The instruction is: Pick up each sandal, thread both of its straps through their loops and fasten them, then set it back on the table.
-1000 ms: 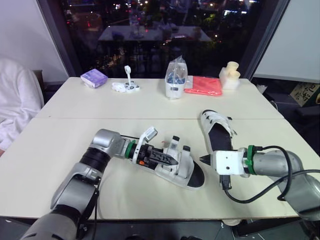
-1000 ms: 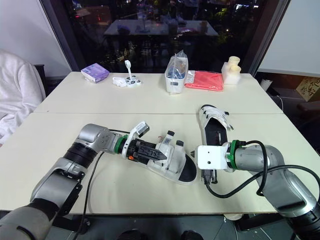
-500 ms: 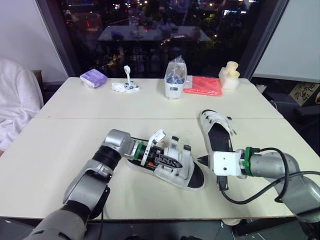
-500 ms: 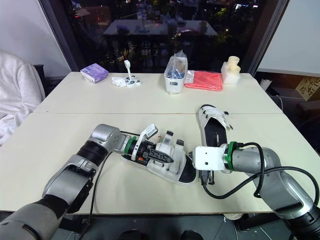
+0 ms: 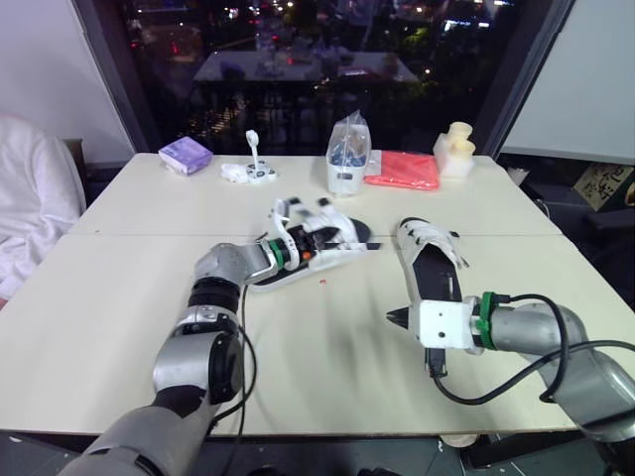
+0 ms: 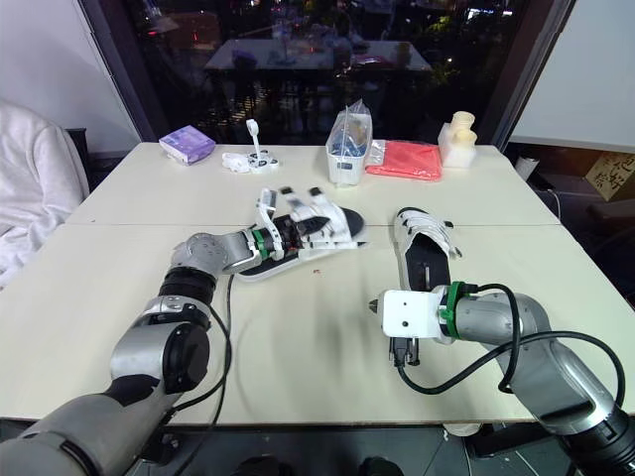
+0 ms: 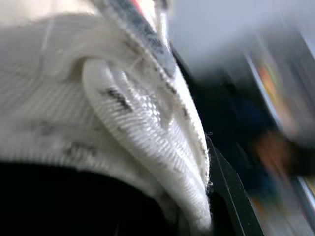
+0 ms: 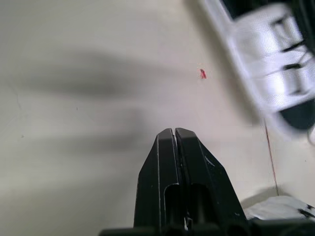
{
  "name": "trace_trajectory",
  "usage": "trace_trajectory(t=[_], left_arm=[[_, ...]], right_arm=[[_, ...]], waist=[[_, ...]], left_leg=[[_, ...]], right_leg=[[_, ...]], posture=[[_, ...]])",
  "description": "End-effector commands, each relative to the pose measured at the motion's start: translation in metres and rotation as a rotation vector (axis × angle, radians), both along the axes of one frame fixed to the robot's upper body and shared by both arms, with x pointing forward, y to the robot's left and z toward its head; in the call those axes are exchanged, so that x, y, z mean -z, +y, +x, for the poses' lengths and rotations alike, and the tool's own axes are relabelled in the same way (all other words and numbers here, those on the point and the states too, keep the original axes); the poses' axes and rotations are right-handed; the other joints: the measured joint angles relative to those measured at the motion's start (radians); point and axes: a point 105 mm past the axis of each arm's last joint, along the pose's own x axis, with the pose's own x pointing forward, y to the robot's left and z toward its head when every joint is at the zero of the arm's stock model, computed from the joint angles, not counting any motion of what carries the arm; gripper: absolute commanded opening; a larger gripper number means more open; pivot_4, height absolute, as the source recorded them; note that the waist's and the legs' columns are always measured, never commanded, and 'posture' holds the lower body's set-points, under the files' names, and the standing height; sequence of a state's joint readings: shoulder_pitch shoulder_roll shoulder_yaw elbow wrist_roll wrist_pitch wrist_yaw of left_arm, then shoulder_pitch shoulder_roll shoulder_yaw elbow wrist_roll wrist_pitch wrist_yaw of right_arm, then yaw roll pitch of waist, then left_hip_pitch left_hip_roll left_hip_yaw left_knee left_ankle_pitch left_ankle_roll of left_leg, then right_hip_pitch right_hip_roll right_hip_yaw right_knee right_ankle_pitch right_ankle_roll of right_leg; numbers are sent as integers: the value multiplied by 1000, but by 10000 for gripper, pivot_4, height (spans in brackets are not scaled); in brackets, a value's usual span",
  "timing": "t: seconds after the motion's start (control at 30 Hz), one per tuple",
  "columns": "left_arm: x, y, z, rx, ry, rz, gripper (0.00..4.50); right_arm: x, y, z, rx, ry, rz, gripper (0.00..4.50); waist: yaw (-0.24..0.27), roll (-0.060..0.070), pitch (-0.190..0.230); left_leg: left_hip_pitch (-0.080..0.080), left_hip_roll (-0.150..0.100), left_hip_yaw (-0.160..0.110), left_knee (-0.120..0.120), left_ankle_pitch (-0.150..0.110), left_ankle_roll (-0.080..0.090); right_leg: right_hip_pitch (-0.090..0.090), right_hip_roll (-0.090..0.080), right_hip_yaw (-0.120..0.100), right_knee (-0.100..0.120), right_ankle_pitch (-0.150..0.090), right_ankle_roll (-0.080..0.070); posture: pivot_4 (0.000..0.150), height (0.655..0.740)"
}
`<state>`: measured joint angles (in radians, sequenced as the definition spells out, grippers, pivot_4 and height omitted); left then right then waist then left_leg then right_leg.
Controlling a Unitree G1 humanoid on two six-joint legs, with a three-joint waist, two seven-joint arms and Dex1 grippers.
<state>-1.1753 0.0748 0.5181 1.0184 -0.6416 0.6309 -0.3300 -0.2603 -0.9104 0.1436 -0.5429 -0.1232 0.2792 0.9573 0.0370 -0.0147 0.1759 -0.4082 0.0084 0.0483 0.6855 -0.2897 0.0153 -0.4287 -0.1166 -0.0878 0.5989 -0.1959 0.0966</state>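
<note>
Sandal number one [image 5: 316, 241] is out near the middle of the table [image 5: 119, 297], tipped up a bit, with its white straps sticking up loose. The left gripper [image 5: 310, 248] is right at it, and it is squeezing the sandal, not just touching it. The right gripper [image 5: 394, 317] is pressed tight together, holds nothing, and hangs low over the table. I think the sandal could slip and flop down if the hold is weak, because the straps are floppy. The right gripper must open up before it can catch a strap, or it will only poke it away. It could also bump the other sandal [image 5: 429, 263], which lies flat just beside it. Counting: two sandals, two grippers, one purple box [image 5: 187, 155], one red cloth [image 5: 404, 170], one plastic bag [image 5: 348, 151].
</note>
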Motion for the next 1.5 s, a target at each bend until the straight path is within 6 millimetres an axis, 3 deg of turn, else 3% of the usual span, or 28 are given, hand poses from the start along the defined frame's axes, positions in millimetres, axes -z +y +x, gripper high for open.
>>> trace_trajectory(t=[0.03,0.27,0.5,1.07,1.27,1.37,1.5], left_arm=[[-18,20,22,-282,11,-112,300],[-11,21,28,-489,108,-278,300],[-12,33,30,-570,103,-374,300],[-4,37,29,-603,103,-309,300],[1,33,28,-595,106,-274,26435],[5,32,27,-583,104,-239,42845],[9,32,26,-539,69,-129,44508]], right_arm=[[-8,5,4,-10,-41,12,0],[-7,11,5,-26,-37,12,0],[-6,11,3,-23,-29,12,0],[-5,11,1,-9,-28,7,0],[-4,12,1,-10,-24,9,0],[-4,11,1,-9,-23,6,0],[-4,10,0,-7,-21,5,0]], waist=[[1,0,0],[3,-3,2],[-1,-4,2],[1,-4,2],[1,-4,2],[1,-4,2],[1,-4,2]], left_leg=[[0,0,0,0,0,0],[-2,-3,4,0,2,-3],[-1,-3,4,0,2,-4],[-1,-3,4,0,3,-5],[-1,-3,4,0,3,-5],[-1,-3,4,0,3,-5],[-1,-3,4,0,3,-5]], right_leg=[[0,0,0,0,0,0],[2,-2,0,-4,2,4],[2,-1,0,-4,2,5],[2,-1,0,-4,3,5],[2,-1,0,-4,3,5],[2,-1,-1,-3,3,5],[2,-1,0,-3,3,5]], posture=[[1500,7400],[1500,7400],[1500,7400],[1500,7400],[1500,7400],[1500,7400],[1500,7400]])
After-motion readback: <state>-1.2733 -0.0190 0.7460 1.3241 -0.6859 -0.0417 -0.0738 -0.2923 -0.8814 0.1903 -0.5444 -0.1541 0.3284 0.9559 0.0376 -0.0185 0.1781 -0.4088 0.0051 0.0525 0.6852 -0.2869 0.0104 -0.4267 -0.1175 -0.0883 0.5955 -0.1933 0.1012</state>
